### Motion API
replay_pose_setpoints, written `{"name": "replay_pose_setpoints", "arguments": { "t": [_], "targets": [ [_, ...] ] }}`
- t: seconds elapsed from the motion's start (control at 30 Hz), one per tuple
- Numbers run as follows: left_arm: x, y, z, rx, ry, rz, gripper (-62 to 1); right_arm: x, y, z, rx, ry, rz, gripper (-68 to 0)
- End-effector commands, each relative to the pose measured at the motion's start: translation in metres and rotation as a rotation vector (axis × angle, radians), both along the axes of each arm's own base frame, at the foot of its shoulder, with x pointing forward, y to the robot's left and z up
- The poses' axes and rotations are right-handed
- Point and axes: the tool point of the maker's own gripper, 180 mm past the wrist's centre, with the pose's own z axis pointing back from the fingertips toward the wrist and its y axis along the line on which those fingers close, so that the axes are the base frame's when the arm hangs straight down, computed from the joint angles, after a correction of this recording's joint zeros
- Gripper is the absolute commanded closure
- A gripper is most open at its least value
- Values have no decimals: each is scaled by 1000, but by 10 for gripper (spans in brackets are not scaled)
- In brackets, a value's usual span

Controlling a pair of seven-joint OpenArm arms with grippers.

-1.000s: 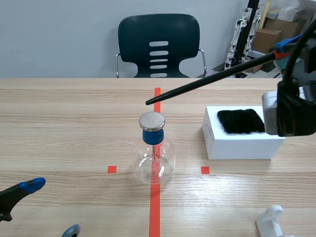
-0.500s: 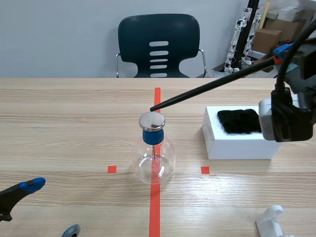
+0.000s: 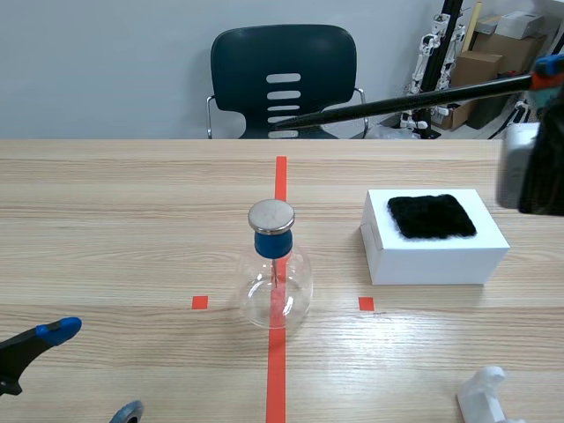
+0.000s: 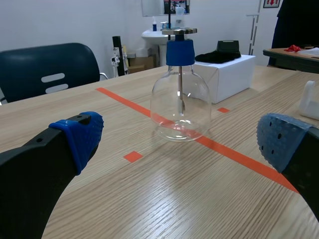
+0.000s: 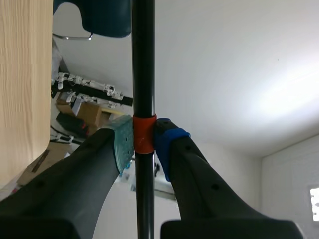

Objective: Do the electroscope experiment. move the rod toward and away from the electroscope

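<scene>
Over table (image 3: 132, 203) right end effector (image 5: 143, 144) high, clamping rod (image 3: 397, 104)

Left arm: comes in low from the left; in the scene view only its gripper shows, at the near left corner.
Left gripper (image 3: 92, 370): held low and level, fingers spread wide apart, nothing between them.
Left fingertips (image 4: 79, 134): blue dotted pads, one on each side of its wrist view, facing inward.
Right arm (image 3: 533, 167): raised high at the far right, its black and grey wrist held nearly level.
Right gripper (image 5: 144, 142): fingers closed around a thin black rod (image 5: 143, 59), gripping where it is ringed in orange-red.
Right pads (image 5: 124, 142): one grey-green, one blue, pressed against opposite sides of the rod.
</scene>
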Motion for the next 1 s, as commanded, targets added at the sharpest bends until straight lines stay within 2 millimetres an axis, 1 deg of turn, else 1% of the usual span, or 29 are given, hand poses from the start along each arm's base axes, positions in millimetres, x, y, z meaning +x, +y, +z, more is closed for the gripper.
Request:
{"name": "replay_pose_setpoints", "arguments": {
  "t": [0.0,0.17,0.27,0.4,0.67,0.97],
  "targets": [
    [3,2,7,-11,-30,1,-623,-1,-3,22,28,-55,-10,-13],
    [3,2,7,-12,-31,1,-623,-8,-32,31,122,-45,-92,-13],
    [3,2,7,-11,-30,1,-623,-18,-48,32,168,-32,-126,-13],
    [3,2,7,-12,-31,1,-623,-34,-62,30,208,-2,-145,-13],
    [3,2,7,-12,-31,1,-623,-65,-77,14,214,91,-174,-13],
    [3,2,7,-11,-30,1,-623,-86,-84,0,216,148,-194,-13]
  ]
}}
